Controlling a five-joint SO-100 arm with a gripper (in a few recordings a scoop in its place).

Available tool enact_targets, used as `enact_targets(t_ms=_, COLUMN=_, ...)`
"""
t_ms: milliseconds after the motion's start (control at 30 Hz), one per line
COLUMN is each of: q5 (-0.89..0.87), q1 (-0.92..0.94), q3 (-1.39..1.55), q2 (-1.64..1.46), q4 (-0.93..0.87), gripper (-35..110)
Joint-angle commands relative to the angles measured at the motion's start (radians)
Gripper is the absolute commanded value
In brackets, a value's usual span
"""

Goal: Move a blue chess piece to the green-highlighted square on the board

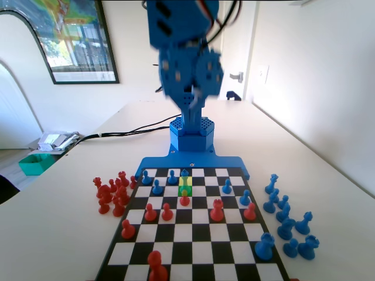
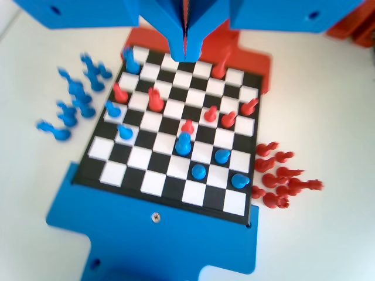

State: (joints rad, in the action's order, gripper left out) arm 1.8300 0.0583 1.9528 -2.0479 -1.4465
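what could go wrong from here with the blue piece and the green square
1. The blue chess piece seems to stand on the green-highlighted square already, so gripping it again could push it off.
2. A red pawn stands on the very next square, and the gripper coming down there might tip it.
3. Both views are blurred, so aiming may be poor.

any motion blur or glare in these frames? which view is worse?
Fixed view: the blue arm is smeared by motion blur, the board and pieces reasonably sharp, with bright window light from the left. Wrist view: worse, soft overall, the gripper and the captured blue pieces left of the board streaked.
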Motion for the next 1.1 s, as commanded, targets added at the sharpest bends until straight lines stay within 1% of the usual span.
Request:
enact_targets(t_ms=0, q5=-0.034, q1=0.008, q3=-0.075, q2=-0.19, q4=-0.106, gripper=1)
enact_targets(t_ms=100, q5=-0.028, q1=0.009, q3=-0.071, q2=-0.278, q4=-0.181, gripper=1)
enact_targets(t_ms=433, q5=-0.008, q1=-0.015, q3=0.008, q2=-0.615, q4=-0.313, gripper=1)
enact_targets(t_ms=567, q5=-0.023, q1=-0.04, q3=0.078, q2=-0.716, q4=-0.307, gripper=1)
enact_targets(t_ms=867, q5=-0.064, q1=-0.058, q3=0.207, q2=-0.848, q4=-0.187, gripper=1)
enact_targets(t_ms=1067, q5=-0.071, q1=-0.048, q3=0.221, q2=-0.896, q4=-0.156, gripper=1)
